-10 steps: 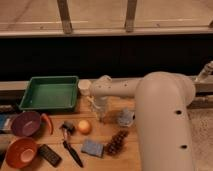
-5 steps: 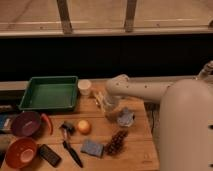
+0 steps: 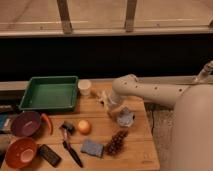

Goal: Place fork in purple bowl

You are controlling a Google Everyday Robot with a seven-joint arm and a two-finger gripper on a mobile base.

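The purple bowl [image 3: 26, 123] sits at the left of the wooden table, in front of the green tray. A small pale cream shape just right of the white cup [image 3: 85, 87] is part of my gripper. My gripper [image 3: 111, 104] is at the end of the white arm that reaches in from the right. It hangs low over the table, far to the right of the purple bowl. Whether it touches the fork is hidden.
A green tray [image 3: 50, 92] stands at the back left. An orange bowl [image 3: 20, 152], black remote [image 3: 49, 155], black-handled brush [image 3: 70, 145], orange fruit [image 3: 83, 126], red chili [image 3: 48, 122], blue sponge [image 3: 92, 148], dark cluster [image 3: 116, 143] and crumpled pale packet [image 3: 125, 117] lie on the table.
The arm has swung right and lifted the gripper a little, so its big body has moved off the table's right side. The gripper stays near the white cup.
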